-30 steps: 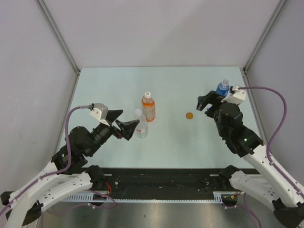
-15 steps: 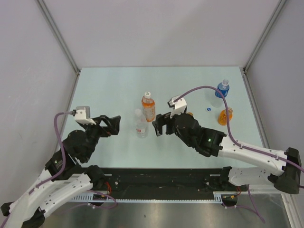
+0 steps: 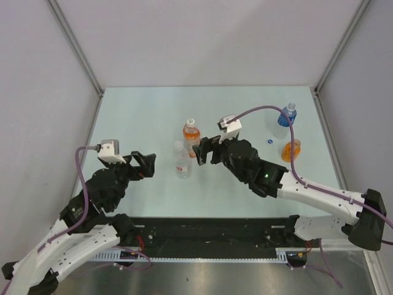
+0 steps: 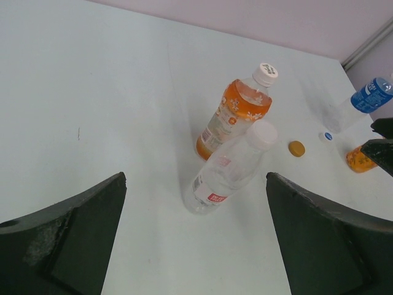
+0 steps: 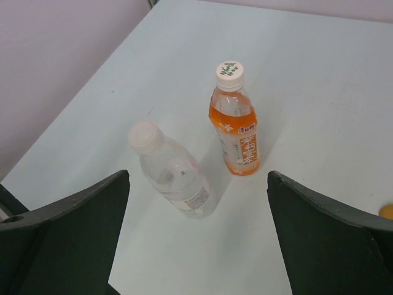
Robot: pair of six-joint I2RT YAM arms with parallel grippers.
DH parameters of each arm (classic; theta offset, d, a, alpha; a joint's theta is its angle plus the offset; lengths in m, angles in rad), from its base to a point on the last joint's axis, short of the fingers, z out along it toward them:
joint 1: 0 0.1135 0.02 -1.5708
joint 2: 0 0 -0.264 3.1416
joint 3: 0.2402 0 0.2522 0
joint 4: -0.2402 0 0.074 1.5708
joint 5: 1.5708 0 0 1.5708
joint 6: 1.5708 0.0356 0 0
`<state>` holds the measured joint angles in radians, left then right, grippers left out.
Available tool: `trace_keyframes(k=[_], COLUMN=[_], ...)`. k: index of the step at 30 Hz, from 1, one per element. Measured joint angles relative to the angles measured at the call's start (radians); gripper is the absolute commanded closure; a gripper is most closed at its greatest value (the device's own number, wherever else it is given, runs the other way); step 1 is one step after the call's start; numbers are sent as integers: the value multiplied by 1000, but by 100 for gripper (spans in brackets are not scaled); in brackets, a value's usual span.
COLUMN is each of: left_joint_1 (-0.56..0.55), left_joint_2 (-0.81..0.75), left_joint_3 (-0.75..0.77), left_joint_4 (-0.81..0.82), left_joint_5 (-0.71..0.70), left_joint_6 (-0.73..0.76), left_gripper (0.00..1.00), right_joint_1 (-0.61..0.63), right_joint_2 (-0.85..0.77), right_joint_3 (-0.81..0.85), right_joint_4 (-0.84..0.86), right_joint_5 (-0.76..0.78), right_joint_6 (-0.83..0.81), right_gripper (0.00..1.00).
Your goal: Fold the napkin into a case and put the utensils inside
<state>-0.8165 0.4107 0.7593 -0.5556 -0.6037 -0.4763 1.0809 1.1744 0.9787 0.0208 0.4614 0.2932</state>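
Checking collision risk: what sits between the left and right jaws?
The clear bottle stands between the left gripper and right gripper, both with jaws open. The orange bottle is just behind it. The top view shows this.

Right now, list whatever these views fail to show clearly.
Top view: orange cap hidden beneath the right arm.
Left wrist view: small orange container partly behind the right gripper.
Right wrist view: orange spot cut off by the right edge, unidentifiable.
Napkin and utensils: in no view.
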Motion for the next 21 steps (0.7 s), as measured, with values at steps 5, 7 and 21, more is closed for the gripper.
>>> trace_keyframes(k=[5,7,21], left_joint_1=[0,0,0], left_joint_2=[6,18,3], left_joint_3=[-12,-17,-32], left_joint_4=[9,13,14], left_joint_5=[5,9,23], left_joint_6=[6,6,25], left_gripper=[0,0,0], right_joint_1=[-27,-34,-30], right_joint_2=[17,36,300], right_joint_3=[1,16,157], right_joint_4=[21,27,51], right_joint_5=[-27,-56,-185], right_joint_6=[-8,-11,-29], right_gripper=[6,6,6])
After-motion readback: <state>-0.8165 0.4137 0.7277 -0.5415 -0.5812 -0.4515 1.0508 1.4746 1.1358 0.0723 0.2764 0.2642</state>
